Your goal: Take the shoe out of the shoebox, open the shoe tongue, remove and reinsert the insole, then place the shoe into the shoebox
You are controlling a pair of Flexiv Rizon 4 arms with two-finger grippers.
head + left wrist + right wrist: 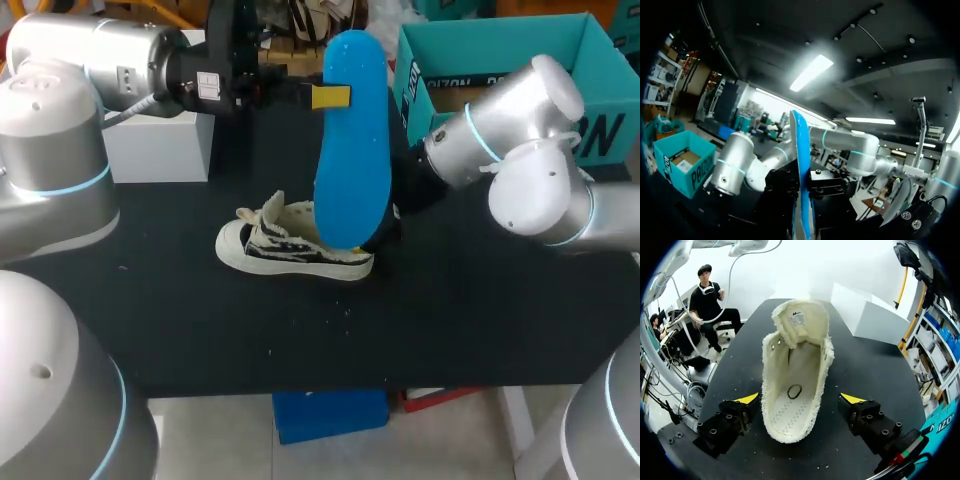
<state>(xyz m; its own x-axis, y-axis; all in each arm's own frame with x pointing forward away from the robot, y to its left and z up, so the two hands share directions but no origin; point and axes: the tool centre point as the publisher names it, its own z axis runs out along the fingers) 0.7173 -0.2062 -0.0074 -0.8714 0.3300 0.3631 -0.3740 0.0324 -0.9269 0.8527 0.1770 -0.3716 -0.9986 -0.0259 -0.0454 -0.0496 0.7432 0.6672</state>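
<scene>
- A pale canvas shoe [292, 247] lies on its sole in the middle of the black counter [480, 320]. Its long axis runs across the counter, toe toward the left arm's side and heel toward the right arm's.
- The left gripper [328, 97] is clamped on a blue insole [352, 140], holding it high up. The insole stands upright, its long axis nearly vertical, with its lower end hanging over the heel end of the shoe.
- In the right wrist view the shoe's opening faces the camera with the tongue [801, 322] folded back toward the toe. No blue shows inside, so the insole appears not yet in.
- The right gripper [800, 399] is spread wide, one finger on each side of the heel, just beside it and apparently not touching.
- The teal shoebox [418, 88] sits at the far right of the counter, behind the right arm.
- Reinsertion likely hinges on tipping the insole to match the shoe's length.
</scene>
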